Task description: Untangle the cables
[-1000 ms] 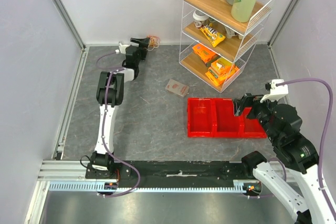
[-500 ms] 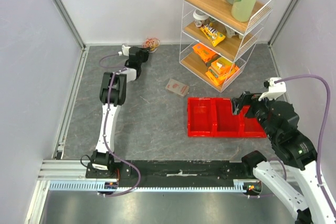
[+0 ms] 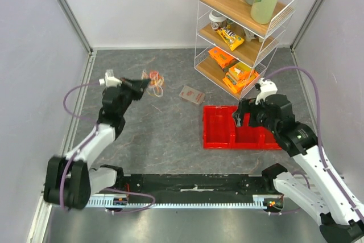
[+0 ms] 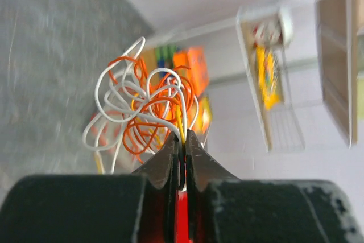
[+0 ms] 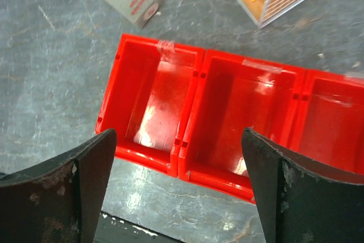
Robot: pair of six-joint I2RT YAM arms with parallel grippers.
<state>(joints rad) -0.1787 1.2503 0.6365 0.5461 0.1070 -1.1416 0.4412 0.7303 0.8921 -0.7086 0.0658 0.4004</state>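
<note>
Between the closed tips of the left gripper (image 4: 181, 140), the tangled cables (image 4: 145, 106) are being pinched over the table (image 3: 170, 135), left of centre, with loops fanning beyond the fingertips. Well apart rightward, the right gripper (image 5: 176, 135) is being held wide over the red tray (image 5: 187, 115).

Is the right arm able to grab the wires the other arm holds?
Probably yes: the right gripper hangs open over the red tray, and only a flat packet lies between it and the cables in the left gripper.
</note>
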